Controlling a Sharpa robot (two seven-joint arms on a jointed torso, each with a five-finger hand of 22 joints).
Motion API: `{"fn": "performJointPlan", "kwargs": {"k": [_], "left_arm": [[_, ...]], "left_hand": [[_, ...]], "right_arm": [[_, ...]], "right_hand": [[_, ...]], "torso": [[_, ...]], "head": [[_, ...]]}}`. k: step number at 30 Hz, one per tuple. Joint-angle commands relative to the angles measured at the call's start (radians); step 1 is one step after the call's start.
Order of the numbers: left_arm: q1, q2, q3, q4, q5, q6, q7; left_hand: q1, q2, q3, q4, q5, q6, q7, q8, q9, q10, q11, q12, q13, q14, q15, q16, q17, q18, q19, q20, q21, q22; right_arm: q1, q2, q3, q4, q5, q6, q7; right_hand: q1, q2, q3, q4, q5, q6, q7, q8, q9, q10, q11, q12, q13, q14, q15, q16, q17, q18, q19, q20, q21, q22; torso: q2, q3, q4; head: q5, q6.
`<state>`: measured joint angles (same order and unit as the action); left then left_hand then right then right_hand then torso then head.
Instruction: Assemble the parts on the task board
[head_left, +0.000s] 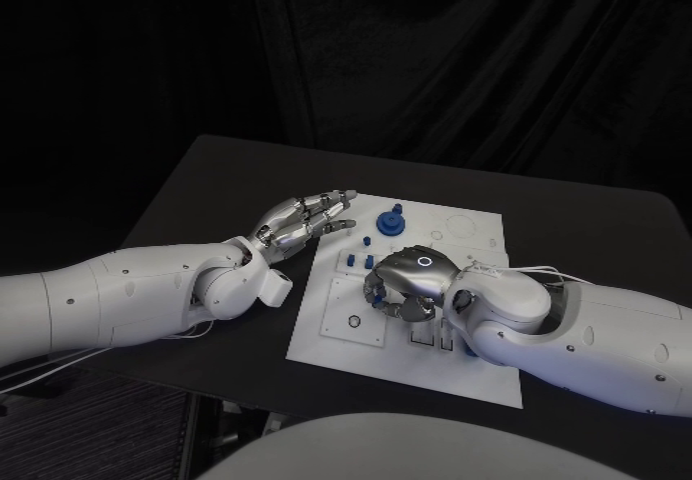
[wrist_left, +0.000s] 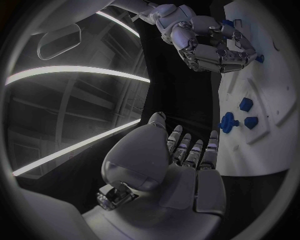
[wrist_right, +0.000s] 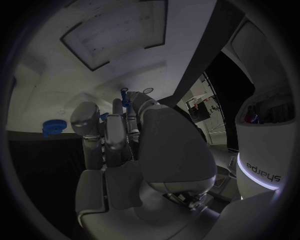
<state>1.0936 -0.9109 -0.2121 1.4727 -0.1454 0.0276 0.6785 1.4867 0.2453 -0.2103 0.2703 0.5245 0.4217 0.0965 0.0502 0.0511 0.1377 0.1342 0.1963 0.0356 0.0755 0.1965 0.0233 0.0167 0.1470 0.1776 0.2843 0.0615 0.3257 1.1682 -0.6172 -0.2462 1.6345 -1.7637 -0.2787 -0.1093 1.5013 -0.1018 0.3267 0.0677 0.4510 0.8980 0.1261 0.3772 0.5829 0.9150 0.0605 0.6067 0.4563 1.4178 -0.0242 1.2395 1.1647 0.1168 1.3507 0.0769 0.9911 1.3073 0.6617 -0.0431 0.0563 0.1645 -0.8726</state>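
Observation:
The white task board (head_left: 476, 228) lies in the middle of the black table. My right hand (head_left: 408, 283) is curled down over the board's middle. In the right wrist view its fingertips (wrist_right: 117, 107) pinch a small blue peg (wrist_right: 125, 96). A blue gear-shaped part (head_left: 391, 221) stands on the far part of the board, with smaller blue parts (head_left: 366, 240) beside it. My left hand (head_left: 303, 225) hovers at the board's far left edge, fingers stretched out and apart, holding nothing. In the left wrist view the left hand (wrist_left: 187, 155) points toward the gear (wrist_left: 229, 122) and two blue blocks (wrist_left: 245, 103).
A raised white square plate (head_left: 353, 310) with a small ring sits on the board's near left part, close to my right hand. Bare black table (head_left: 202, 190) spreads to the left of the board and behind it. My right forearm (head_left: 577, 330) crosses the board's near right corner.

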Motion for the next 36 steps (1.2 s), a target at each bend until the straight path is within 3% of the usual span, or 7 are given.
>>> {"fn": "performJointPlan", "kwargs": {"k": [1,14,30,36], "left_arm": [[-0.002,0.000,0.001,0.002,0.005,0.013,0.034],[-0.004,0.004,0.001,-0.003,0.005,0.016,0.032],[-0.008,0.007,0.001,-0.008,0.005,0.021,0.025],[-0.008,0.007,0.001,-0.009,0.005,0.023,0.022]], "left_hand": [[0.011,-0.004,0.003,0.000,0.007,-0.001,-0.004,0.000,-0.001,-0.001,0.004,0.002,0.001,-0.001,-0.003,0.005,0.001,0.011,0.003,-0.005,-0.001,0.002],[0.012,-0.005,0.003,-0.001,0.008,-0.002,-0.005,-0.001,-0.001,-0.002,0.004,0.002,0.001,-0.001,-0.002,0.005,0.001,0.011,0.003,-0.004,-0.001,0.002],[0.012,-0.004,0.003,-0.001,0.008,-0.004,-0.006,-0.001,-0.001,-0.003,0.004,0.000,0.001,-0.001,-0.002,0.005,0.001,0.011,0.004,-0.004,0.000,0.002],[0.013,-0.004,0.004,-0.001,0.009,-0.005,-0.006,-0.002,-0.001,-0.005,0.003,-0.001,0.000,-0.001,0.000,0.005,0.001,0.011,0.005,-0.003,0.000,0.002]], "right_arm": [[-0.006,0.002,0.000,-0.001,-0.007,-0.012,0.001],[-0.009,0.000,0.000,0.003,-0.007,-0.001,0.001],[-0.009,-0.005,0.000,0.002,-0.007,0.012,-0.007],[-0.009,-0.007,0.000,0.003,-0.007,0.018,-0.009]], "right_hand": [[0.006,0.004,0.003,0.001,-0.006,0.007,0.001,-0.005,-0.001,0.009,-0.004,0.004,0.001,0.000,0.006,0.003,0.000,-0.010,-0.001,0.007,-0.002,0.122],[0.003,0.003,0.002,0.003,-0.009,0.010,0.001,-0.005,-0.002,0.012,-0.004,0.003,0.000,0.000,0.006,0.002,-0.002,-0.010,-0.001,0.008,-0.001,0.122],[0.003,0.003,0.002,0.004,-0.010,0.010,0.001,-0.006,-0.003,0.012,-0.004,0.002,-0.001,-0.003,0.007,-0.003,-0.008,-0.009,-0.003,0.008,-0.008,0.121],[0.002,0.002,0.002,0.005,-0.010,0.009,0.001,-0.008,-0.004,0.010,-0.003,-0.001,-0.002,-0.005,0.007,-0.005,-0.010,-0.008,-0.005,0.009,-0.012,0.120]], "torso": [[0.000,0.0002,-0.0015],[0.001,0.0010,0.0001],[-0.001,0.0004,-0.0023],[0.000,0.0000,-0.0007]], "head": [[0.005,0.000],[0.008,0.000],[0.010,0.000],[0.006,0.000]]}}
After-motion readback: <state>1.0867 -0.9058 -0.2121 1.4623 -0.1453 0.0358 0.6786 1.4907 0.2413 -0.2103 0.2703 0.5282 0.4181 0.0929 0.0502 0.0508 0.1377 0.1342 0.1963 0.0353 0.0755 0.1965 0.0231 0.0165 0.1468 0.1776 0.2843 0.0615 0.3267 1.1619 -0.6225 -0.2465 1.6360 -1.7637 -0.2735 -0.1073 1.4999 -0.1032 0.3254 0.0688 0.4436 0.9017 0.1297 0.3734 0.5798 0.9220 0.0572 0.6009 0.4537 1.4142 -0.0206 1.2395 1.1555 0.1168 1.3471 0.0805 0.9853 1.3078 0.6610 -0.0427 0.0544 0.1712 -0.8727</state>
